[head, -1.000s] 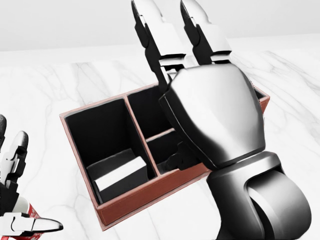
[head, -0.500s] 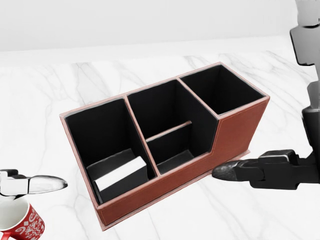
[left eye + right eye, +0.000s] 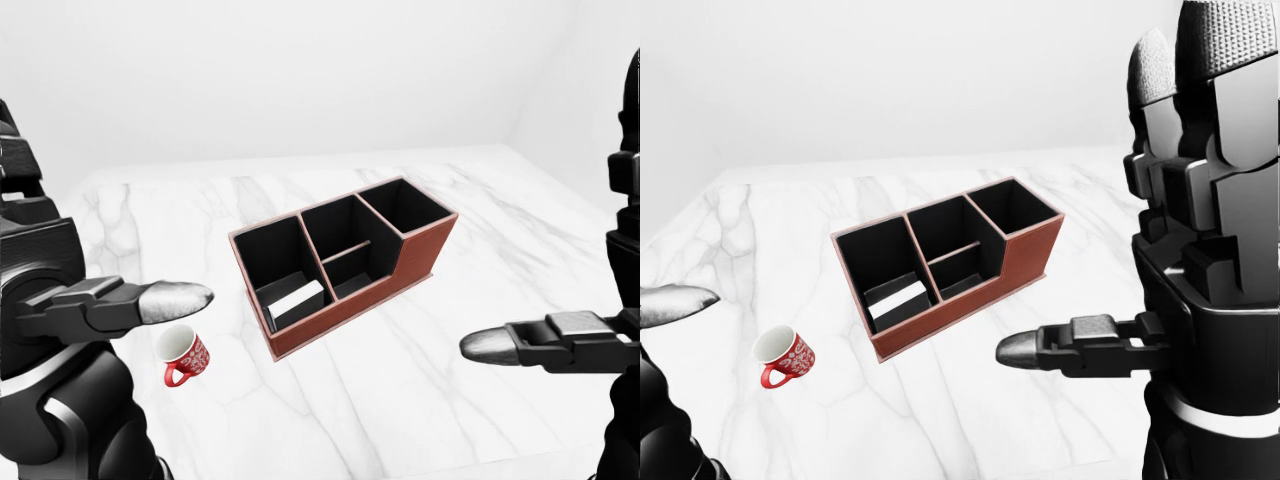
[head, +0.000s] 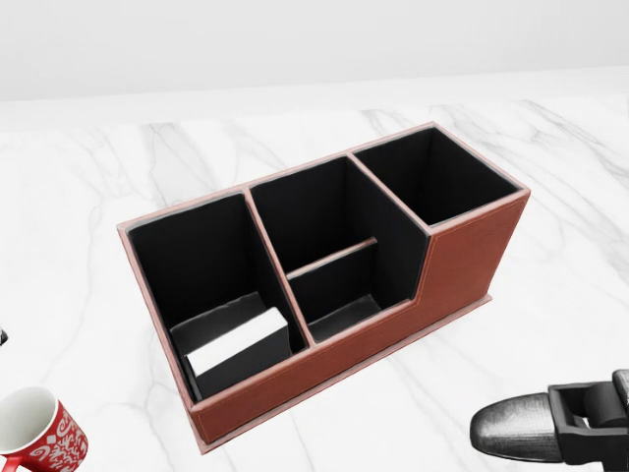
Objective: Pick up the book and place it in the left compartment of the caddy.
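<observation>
Small black book with white page edge (image 4: pixel 234 346) already lies tilted inside left compartment of reddish-brown leather three-section caddy (image 4: pixel 462 261), at 7 o'clock of caddy in head view. Judged step: release done, hands retreating; next move calls only for keeping clear of caddy.

Left hand (image 3: pixel 110 305) at 9 o'clock of left-eye view, fingers spread, empty. Right hand (image 3: pixel 1180 290) at 3 o'clock of right-eye view, fingers extended, thumb out, empty.

Against 0.5 s earlier: right hand dropped toward 5 o'clock corner of head view; left fingertip gone from it. Red patterned mug (image 3: pixel 183 354), white marble tabletop (image 4: pixel 88 187) unchanged.

Head view close above caddy (image 4: pixel 324 285), eye views wider, sharing it
</observation>
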